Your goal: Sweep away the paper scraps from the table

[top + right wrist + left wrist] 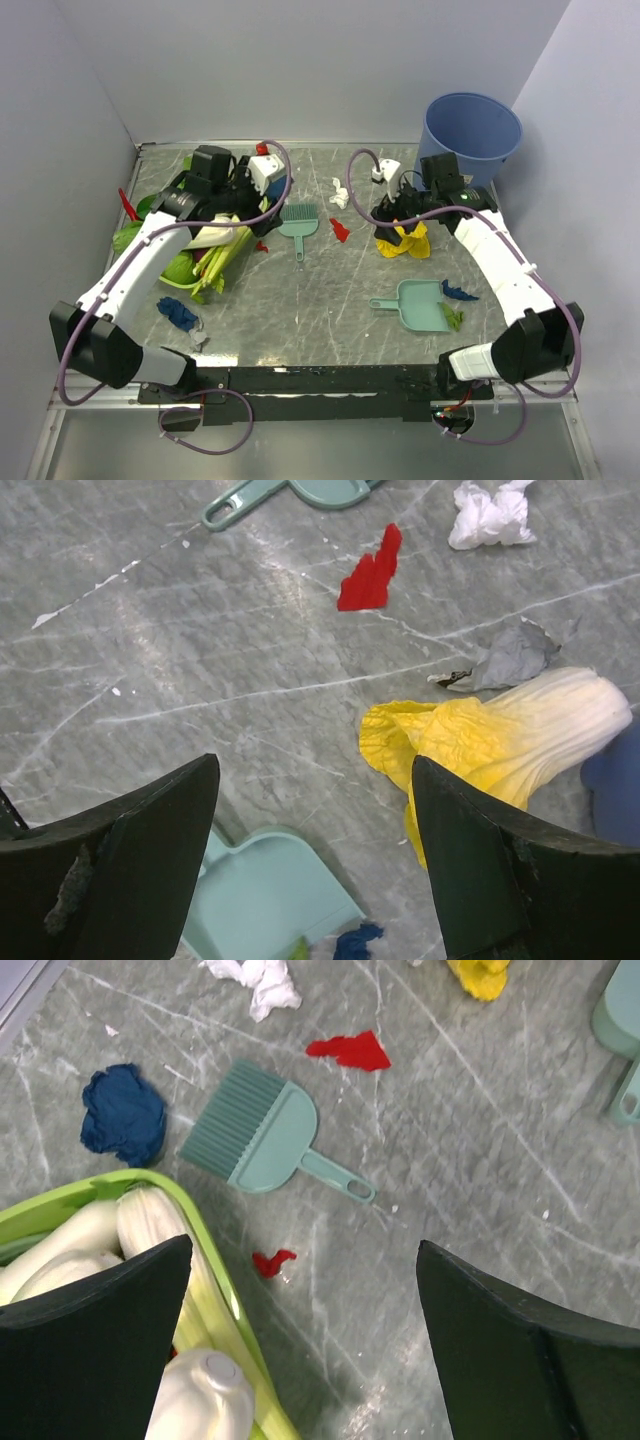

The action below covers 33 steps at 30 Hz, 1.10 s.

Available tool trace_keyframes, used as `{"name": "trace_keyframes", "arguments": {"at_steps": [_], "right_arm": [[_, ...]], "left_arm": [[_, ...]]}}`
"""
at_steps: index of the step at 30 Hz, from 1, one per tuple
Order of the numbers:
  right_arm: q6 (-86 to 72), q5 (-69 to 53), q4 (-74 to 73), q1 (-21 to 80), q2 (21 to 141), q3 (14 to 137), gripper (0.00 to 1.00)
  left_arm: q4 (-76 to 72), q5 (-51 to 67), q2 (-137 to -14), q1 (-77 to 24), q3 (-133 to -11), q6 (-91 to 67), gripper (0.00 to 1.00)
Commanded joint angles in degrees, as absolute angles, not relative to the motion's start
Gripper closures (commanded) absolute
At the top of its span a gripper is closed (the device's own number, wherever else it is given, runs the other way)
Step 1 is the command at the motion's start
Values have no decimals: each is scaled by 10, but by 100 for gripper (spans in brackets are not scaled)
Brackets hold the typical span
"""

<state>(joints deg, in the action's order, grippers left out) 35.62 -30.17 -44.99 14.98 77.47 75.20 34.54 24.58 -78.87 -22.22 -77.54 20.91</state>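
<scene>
Top external view suggests the sweep has not yet begun. Paper scraps [339,230] lie loose all over the desk [300,335]: a dark blue wad [177,312] at the left, red and white ones around the brush [299,222] mid-desk, and blue and green ones beside the dustpan [420,305], which looks empty. The left hand [305,1270] is spread wide and holds nothing. The right hand [315,780] is likewise spread, touching nothing.

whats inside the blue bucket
Only the bare blue inner wall of the bucket shows, with nothing on it. Its near wall hides the bottom, so what lies down there cannot be told.
</scene>
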Motion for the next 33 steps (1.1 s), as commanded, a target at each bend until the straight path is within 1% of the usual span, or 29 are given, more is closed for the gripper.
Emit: {"name": "trace_keyframes", "arguments": {"at_steps": [1, 5, 8, 10, 13, 15, 17, 18, 19, 23, 29, 33], "right_arm": [[368, -314, -445, 154, 823, 798, 17], [337, -320, -439, 174, 880, 844, 20], [298, -309, -399, 193, 929, 867, 21], [237, -294, -337, 202, 961, 873, 21], [148, -288, -319, 210, 1026, 931, 22], [128, -293, -323, 215, 1064, 972, 23], [128, -292, -323, 228, 1084, 991, 23], [131, -289, -323, 232, 1105, 999, 24], [134, -288, -330, 236, 1118, 1009, 24], [108, -273, -326, 248, 1183, 1069, 25], [35, -250, -291, 255, 1258, 1109, 32], [2, -235, -290, 260, 1297, 1133, 40]], "left_arm": [[351, 227, -755, -225, -758, 236, 2], [378, 211, -741, -225, -743, 285, 3], [405, 190, -714, -225, -731, 326, 2], [410, 175, -701, -225, -714, 344, 2], [416, 156, -681, -225, -701, 348, 2], [422, 156, -674, -225, -700, 347, 2], [430, 153, -670, -225, -698, 345, 5], [434, 150, -670, -225, -697, 346, 9], [439, 149, -670, -225, -696, 349, 11], [479, 143, -665, -225, -709, 347, 11], [524, 130, -644, -225, -709, 336, 11], [538, 118, -645, -225, -711, 328, 10]]}}
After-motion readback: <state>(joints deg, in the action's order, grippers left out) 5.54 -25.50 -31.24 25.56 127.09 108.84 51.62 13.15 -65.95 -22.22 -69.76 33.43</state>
